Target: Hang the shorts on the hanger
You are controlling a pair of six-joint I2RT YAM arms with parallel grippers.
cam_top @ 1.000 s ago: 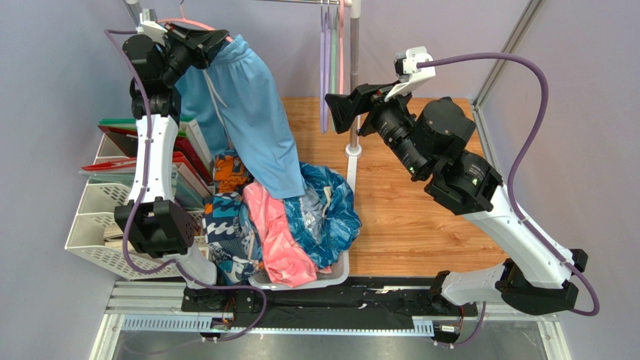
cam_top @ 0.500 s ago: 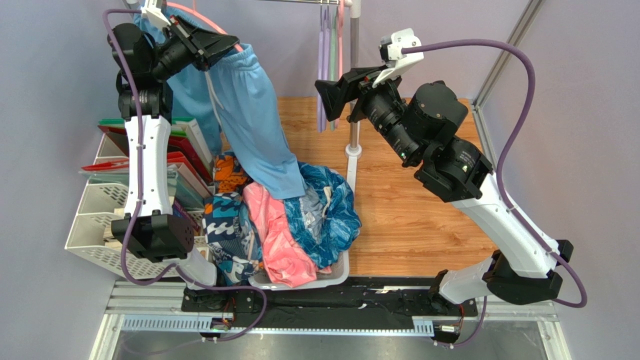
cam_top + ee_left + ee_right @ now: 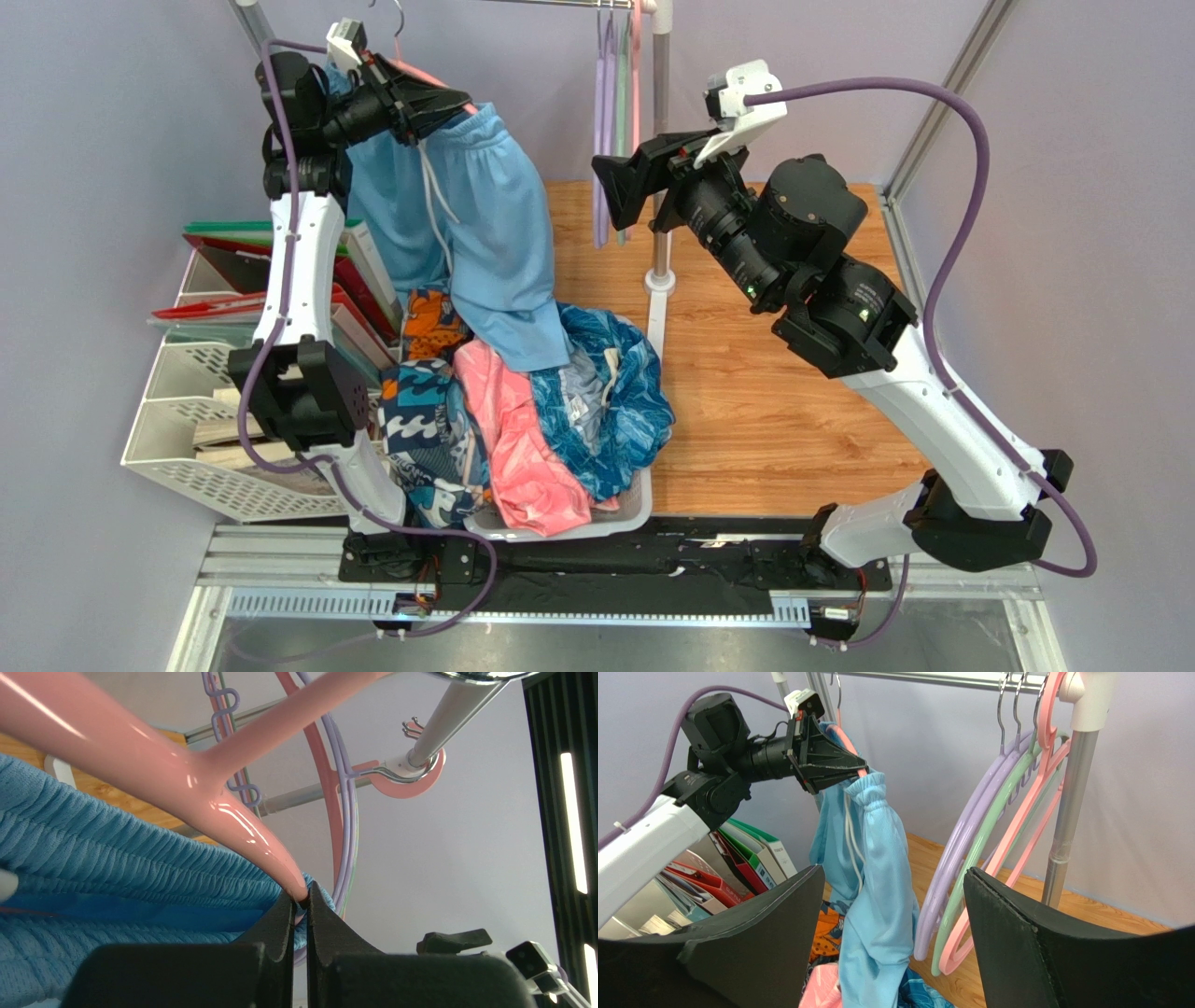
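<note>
L gripper point(image 3: 300, 906) pinched shut on the hanger point(image 3: 210, 805), held high at 11 o'clock. The shorts point(image 3: 484, 238) are draped over it, legs hanging down twd the laundry basket point(image 3: 624, 515) at 6. R gripper point(image 3: 617, 193) at 12 to 1 o'clock, jaws wide, holding nothing, facing the shorts. Rack pole point(image 3: 659, 140) and spare hangers point(image 3: 976, 875) crowd just beside it.

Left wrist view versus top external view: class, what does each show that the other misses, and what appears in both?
Only the left wrist view shows, close up, the left claw shut on the thin end of the pink hanger, and the ribbed weave of the waistband. Only the top external view shows the basket of clothes, the file rack and the legs of the shorts hanging toward the pile. Both show the shorts, the pink hanger and the purple hangers.
</note>
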